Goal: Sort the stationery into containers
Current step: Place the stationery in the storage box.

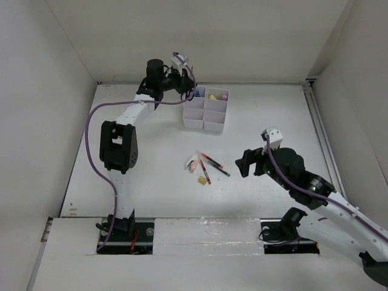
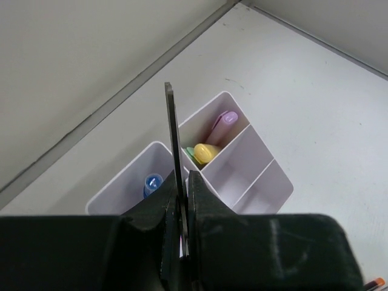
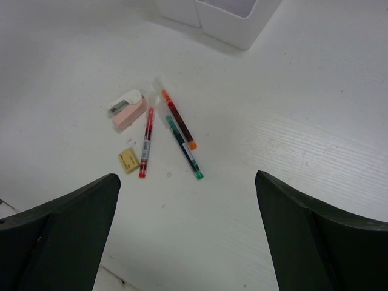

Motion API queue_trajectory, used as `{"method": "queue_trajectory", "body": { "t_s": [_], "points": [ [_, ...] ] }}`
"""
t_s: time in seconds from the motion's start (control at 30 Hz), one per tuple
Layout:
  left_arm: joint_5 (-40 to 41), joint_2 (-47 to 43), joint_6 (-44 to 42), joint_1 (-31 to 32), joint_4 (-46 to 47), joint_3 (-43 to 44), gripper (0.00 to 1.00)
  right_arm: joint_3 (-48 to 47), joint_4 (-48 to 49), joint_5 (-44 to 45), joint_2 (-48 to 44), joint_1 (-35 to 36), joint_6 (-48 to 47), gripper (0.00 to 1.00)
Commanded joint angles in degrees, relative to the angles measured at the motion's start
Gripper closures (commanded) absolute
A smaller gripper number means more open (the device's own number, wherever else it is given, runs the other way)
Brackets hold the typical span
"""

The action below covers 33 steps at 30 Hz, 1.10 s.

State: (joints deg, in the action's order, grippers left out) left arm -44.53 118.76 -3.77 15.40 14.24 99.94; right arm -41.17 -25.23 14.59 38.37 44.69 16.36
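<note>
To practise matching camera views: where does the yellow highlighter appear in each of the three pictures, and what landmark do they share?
Top external: the yellow highlighter is upper centre, in a far compartment of the white tray.
Left wrist: centre, cap up, inside the tray.
Right wrist: not in view.
Shared landmark: the white tray; its corner shows at the right wrist view's top edge.

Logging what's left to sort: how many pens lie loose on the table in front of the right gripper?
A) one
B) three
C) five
B: the right wrist view shows exactly three, a red pen, an orange-tipped pen and a green-tipped pen, lying close together.
</note>
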Motion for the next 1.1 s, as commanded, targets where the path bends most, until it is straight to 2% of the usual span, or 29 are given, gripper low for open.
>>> {"method": "queue_trajectory", "body": {
  "t_s": [0.0,0.43,0.83,1.07],
  "points": [
    [-7.4,2.43,-2.82,-0.11,-1.48,6.31,1.0,-0.23,2.56,0.18,-0.23,-0.3,-0.72,0.0],
    [-14.17,9.2,-4.23,-0.11,0.7,11.77,1.0,-0.76,3.17,0.7,-0.23,-0.3,-0.72,0.0],
    [-18.4,12.1,1.66,-1.78,9.4,11.77,1.0,-1.28,4.76,-0.35,1.97,-0.3,-1.76,0.0],
    [-18.4,14.04,2.89,-1.78,10.46,12.82,1.0,-1.9,5.28,-0.27,1.97,-0.3,-1.77,0.0]
  ]
}}
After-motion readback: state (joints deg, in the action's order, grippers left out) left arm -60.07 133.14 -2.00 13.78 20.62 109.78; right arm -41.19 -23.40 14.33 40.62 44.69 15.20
